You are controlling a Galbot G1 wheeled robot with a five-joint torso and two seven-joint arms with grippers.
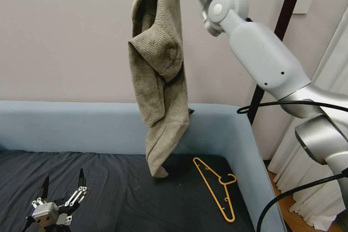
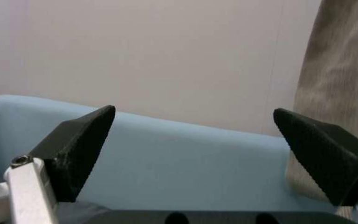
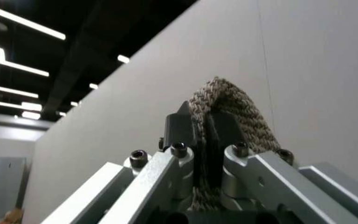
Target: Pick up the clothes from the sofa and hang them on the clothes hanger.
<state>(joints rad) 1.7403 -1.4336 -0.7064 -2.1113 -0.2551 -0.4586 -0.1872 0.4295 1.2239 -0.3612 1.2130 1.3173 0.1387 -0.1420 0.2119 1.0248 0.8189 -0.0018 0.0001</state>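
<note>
A beige knitted garment (image 1: 159, 63) hangs in the air above the sofa, its lower end just over the dark seat cushion (image 1: 109, 188). My right arm reaches up past the top of the head view, and my right gripper (image 3: 205, 128) is shut on a fold of the knit (image 3: 229, 107). A yellow clothes hanger (image 1: 216, 186) lies flat on the cushion near the sofa's right arm. My left gripper (image 1: 62, 186) stays low at the front left, open with nothing between its fingers (image 2: 79, 149); the garment (image 2: 340, 84) hangs beyond it.
The light blue sofa back (image 1: 70, 126) runs across the view, with a pale wall behind. A dark metal rack post (image 1: 272, 52) stands at the right behind my arm. White curtains (image 1: 321, 188) hang at the far right over a wooden floor.
</note>
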